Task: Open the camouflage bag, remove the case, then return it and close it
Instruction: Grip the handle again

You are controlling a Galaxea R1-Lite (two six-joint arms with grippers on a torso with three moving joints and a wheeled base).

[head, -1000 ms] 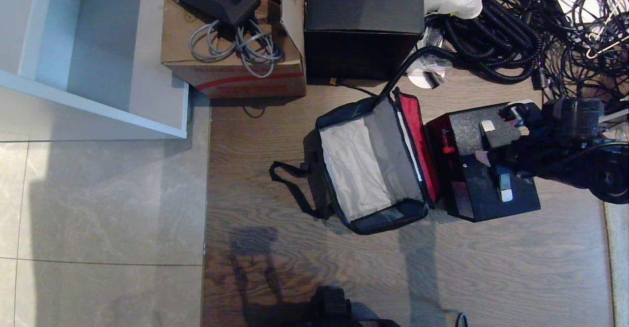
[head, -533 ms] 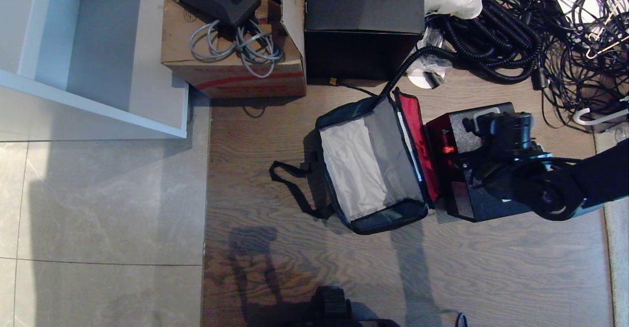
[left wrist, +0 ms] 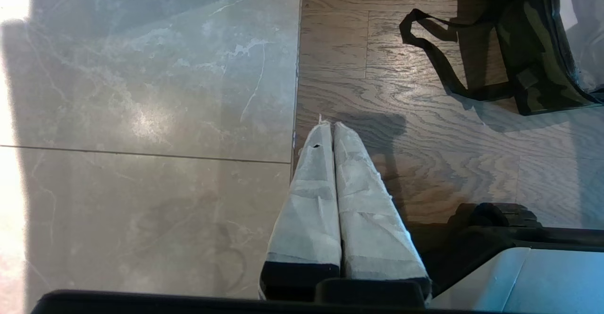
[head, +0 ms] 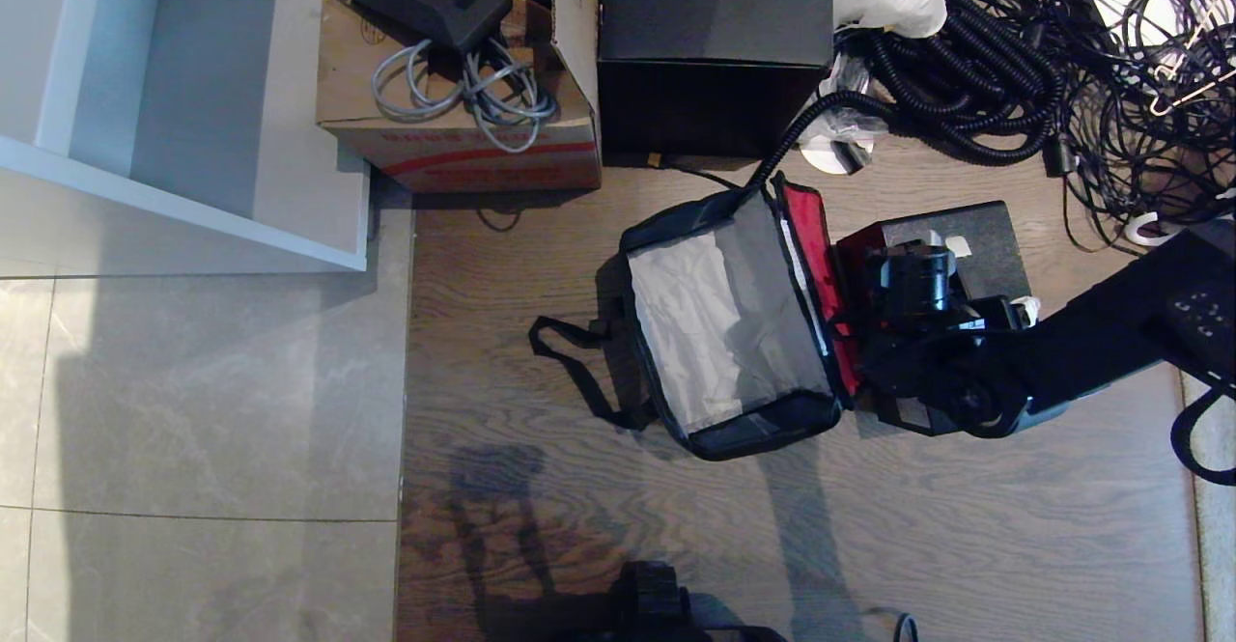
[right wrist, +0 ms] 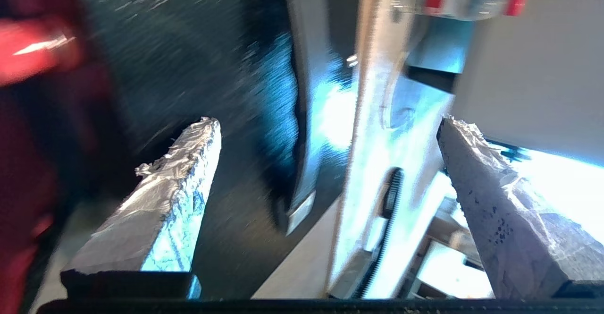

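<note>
On the wood-grain floor (head: 579, 526) sits the soft, boxy camouflage bag (head: 734, 323), its lid thrown back so the red lining stands up along the right edge and the grey, crumpled interior lies bare. Just beside that red lid, touching or nearly so, stands the black speckled hard case (head: 985, 237) with its red side facing the bag. Over the case hangs the right gripper (right wrist: 325, 163), its black arm reaching in from the right; its two tape-wrapped fingers (right wrist: 174, 196) are spread wide apart and grasp nothing, with the case's dark speckled surface blurred beyond them. Down by the robot's base the left gripper (left wrist: 333, 130) is parked above the floor, its wrapped fingers pressed together on nothing. Behind the bag are a brown cardboard box (head: 454, 140) with grey cables, a large black cube box (head: 715, 53), and a tangle of black cords (head: 1043, 63).
</note>
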